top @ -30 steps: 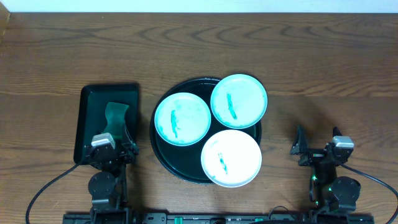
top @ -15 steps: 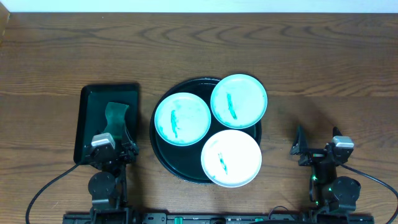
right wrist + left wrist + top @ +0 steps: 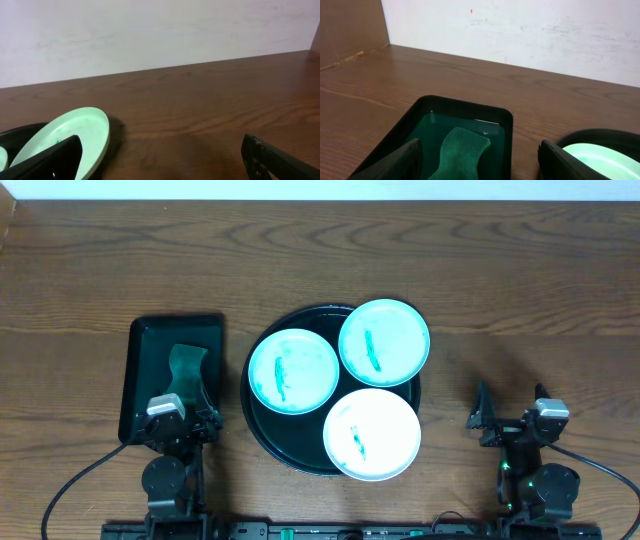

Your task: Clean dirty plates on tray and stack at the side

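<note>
Three round pale-teal plates lie on the large round black tray (image 3: 262,433), each with a teal smear: one at the left (image 3: 293,371), one at the back right (image 3: 384,342), one at the front (image 3: 371,433). My left gripper (image 3: 182,402) is open and empty at the front left, over the near end of the green tray. My right gripper (image 3: 508,416) is open and empty at the front right, apart from the tray. The left wrist view shows a plate (image 3: 600,159) past the right finger. The right wrist view shows a plate (image 3: 75,135) at the left.
A small dark green rectangular tray (image 3: 141,360) stands left of the black tray, with a green sponge (image 3: 186,368) in it; both show in the left wrist view, tray (image 3: 505,125) and sponge (image 3: 462,150). Bare wooden table (image 3: 520,300) lies to the right and back.
</note>
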